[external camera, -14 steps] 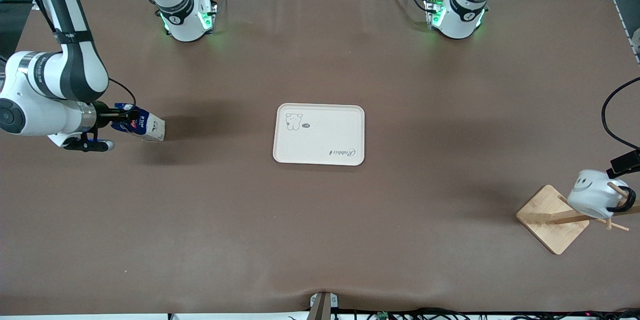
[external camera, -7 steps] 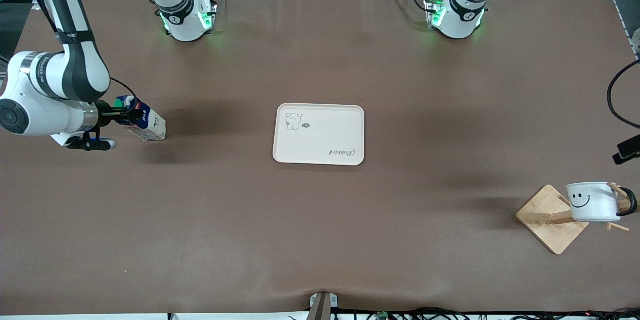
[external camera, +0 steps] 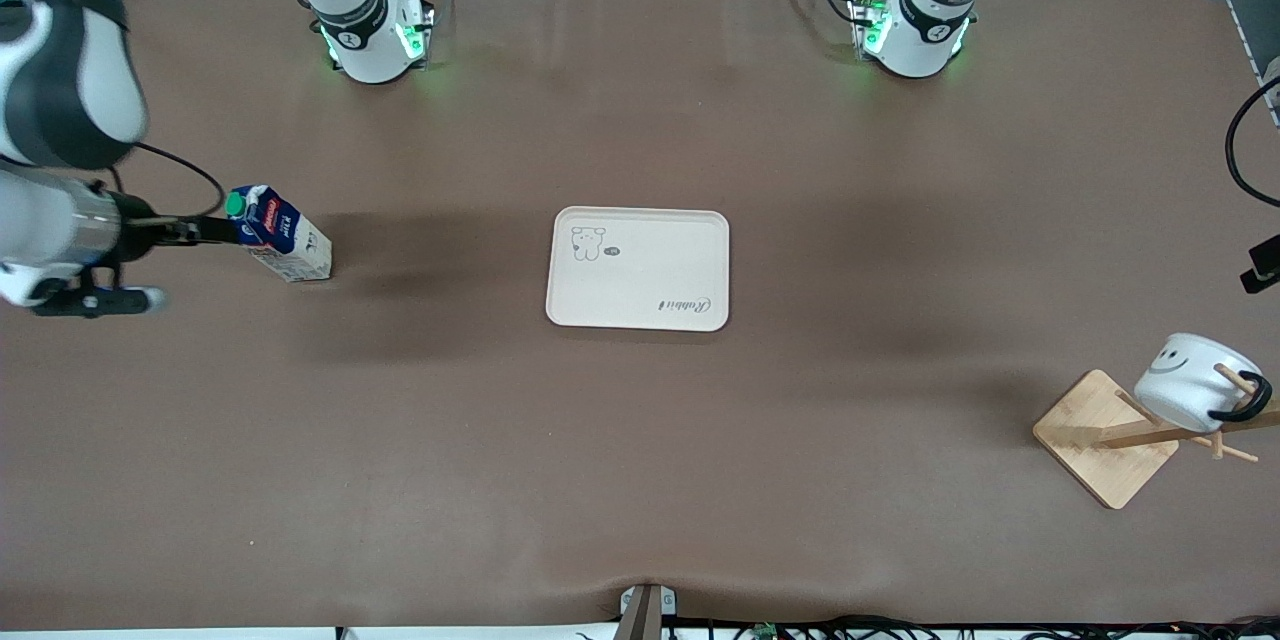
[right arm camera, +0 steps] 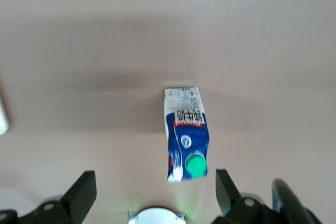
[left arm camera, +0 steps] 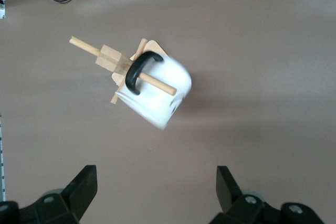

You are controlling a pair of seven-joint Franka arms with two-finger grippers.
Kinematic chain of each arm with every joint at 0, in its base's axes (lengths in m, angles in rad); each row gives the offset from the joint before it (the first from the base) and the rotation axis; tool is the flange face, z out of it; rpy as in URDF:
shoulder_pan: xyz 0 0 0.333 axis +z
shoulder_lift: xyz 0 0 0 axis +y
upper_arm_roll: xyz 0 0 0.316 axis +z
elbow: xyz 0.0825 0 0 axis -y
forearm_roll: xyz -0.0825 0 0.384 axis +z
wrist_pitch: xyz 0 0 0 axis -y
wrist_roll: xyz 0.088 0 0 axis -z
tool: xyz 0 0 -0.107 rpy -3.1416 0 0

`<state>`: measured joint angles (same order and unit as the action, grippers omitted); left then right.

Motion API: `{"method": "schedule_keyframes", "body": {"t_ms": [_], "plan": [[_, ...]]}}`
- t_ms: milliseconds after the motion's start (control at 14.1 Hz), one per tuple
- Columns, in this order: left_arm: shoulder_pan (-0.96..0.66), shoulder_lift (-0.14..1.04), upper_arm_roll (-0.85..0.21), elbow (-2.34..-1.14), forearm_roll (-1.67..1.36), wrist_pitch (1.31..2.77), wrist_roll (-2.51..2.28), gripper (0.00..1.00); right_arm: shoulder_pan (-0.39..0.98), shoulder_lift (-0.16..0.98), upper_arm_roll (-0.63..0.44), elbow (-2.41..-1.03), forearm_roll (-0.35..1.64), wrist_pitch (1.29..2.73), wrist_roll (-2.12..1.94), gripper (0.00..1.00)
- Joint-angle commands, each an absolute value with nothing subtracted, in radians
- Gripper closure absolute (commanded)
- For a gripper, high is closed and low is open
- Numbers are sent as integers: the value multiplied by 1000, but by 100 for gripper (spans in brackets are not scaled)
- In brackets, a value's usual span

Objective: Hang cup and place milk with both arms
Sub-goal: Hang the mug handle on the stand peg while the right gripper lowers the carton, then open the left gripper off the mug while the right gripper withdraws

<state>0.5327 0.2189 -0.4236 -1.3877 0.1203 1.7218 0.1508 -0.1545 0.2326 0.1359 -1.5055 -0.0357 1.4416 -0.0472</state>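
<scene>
Nearest the front camera, by the worktop's corner at the left arm's end, the cup [external camera: 1190,383] hangs by its black handle on a peg of the wooden rack [external camera: 1105,438], tilted, smiley face showing. In the left wrist view it looks blurred, so it may be swinging. The left gripper [left arm camera: 156,192] sits above it, jaws wide apart, nothing between them. I'd call the hanging step done.

Farther up the worktop, the tray [external camera: 638,268] lies in the middle, bare. At the right arm's end, near that edge, the milk [external camera: 281,234] stands upright on the worktop, green cap on top, well apart from the tray. The right gripper [external camera: 215,230] is well above the carton, jaws apart, gripping nothing.

So the milk step looks done too, though the carton is not on the tray.
</scene>
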Motion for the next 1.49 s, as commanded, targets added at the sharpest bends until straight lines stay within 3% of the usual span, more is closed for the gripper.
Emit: {"method": "schedule_keyframes", "body": {"t_ms": [0, 142, 212, 354, 567, 992, 1133, 1417], "plan": [[535, 164, -448, -1401, 106, 1657, 141, 0, -137, 324, 132, -1228, -21, 1355, -51, 0], [535, 155, -451, -1399, 120, 1641, 152, 0, -127, 292, 141, -1204, -11, 1300, -42, 0], [537, 155, -451, -1399, 120, 1640, 156, 0, -105, 223, 147, -1213, -6, 1269, -6, 0], [537, 153, -454, -1397, 120, 1615, 156, 0, -39, 131, 152, -1274, 3, 1264, 266, 0], [537, 120, -466, -1397, 114, 1585, 155, 0, -5, 29, 152, -1425, 6, 1305, 304, 0], [531, 54, -456, -1405, 97, 1505, 150, 0, -43, -46, 140, -1546, 61, 1341, 119, 0], [455, 35, -389, -1422, 68, 1502, 140, 0, -63, -48, 138, -1549, 60, 1333, 29, 0], [212, -18, -158, -1500, -1, 1505, 75, 0, -69, -48, 138, -1548, 55, 1350, 17, 0]]}}
